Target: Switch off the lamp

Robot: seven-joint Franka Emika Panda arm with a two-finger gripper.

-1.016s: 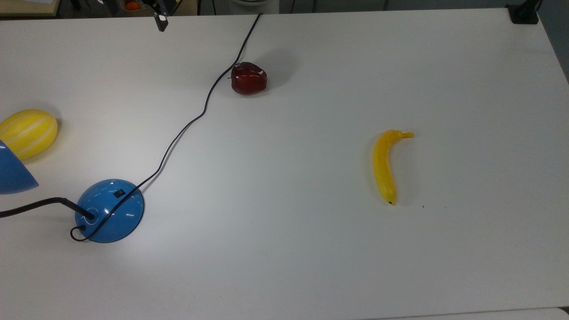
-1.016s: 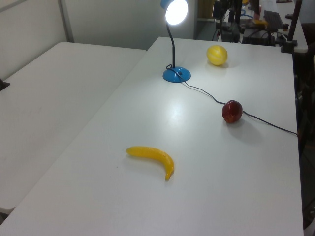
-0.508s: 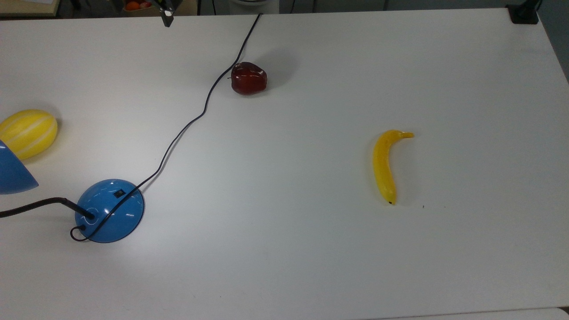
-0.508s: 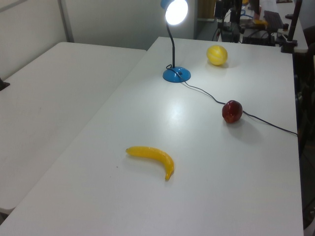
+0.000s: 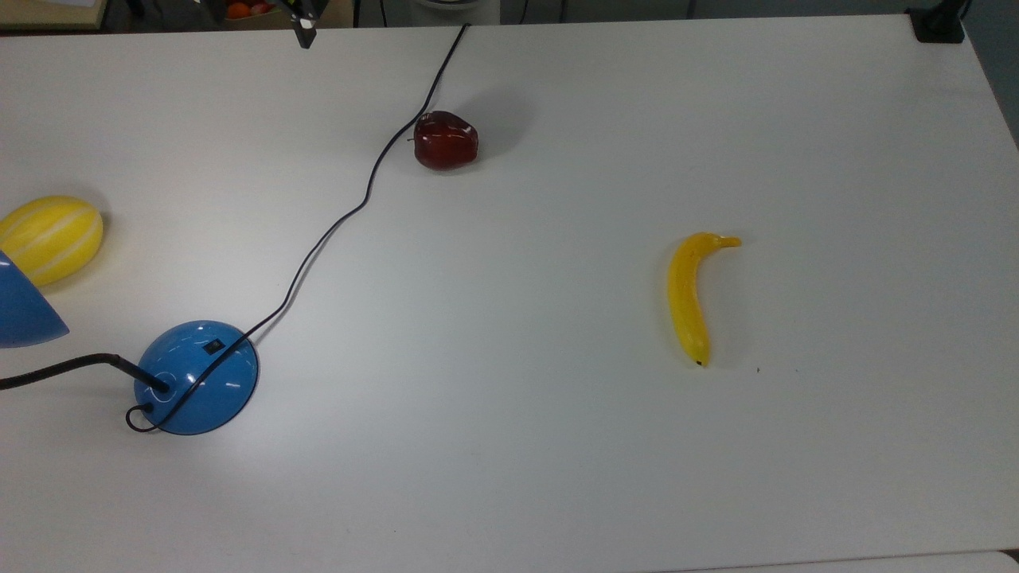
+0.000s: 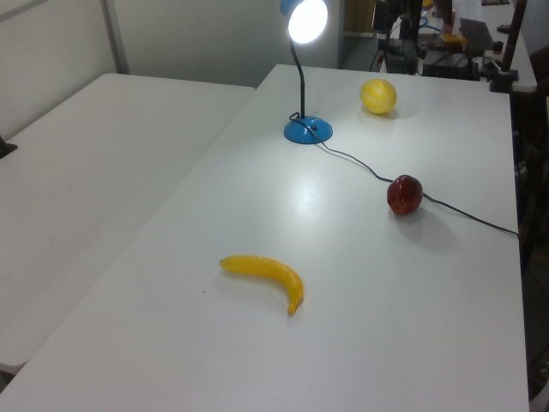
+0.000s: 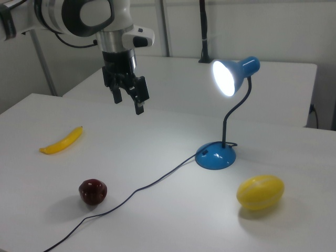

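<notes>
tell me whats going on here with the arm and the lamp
A robot arm's gripper hangs open in the air above the white table, holding nothing and well away from the lamp. The lamp is lit, its shade glowing, so the switch on its blue base has not been pressed. An apple lies by the cord; a banana and a melon lie untouched.
</notes>
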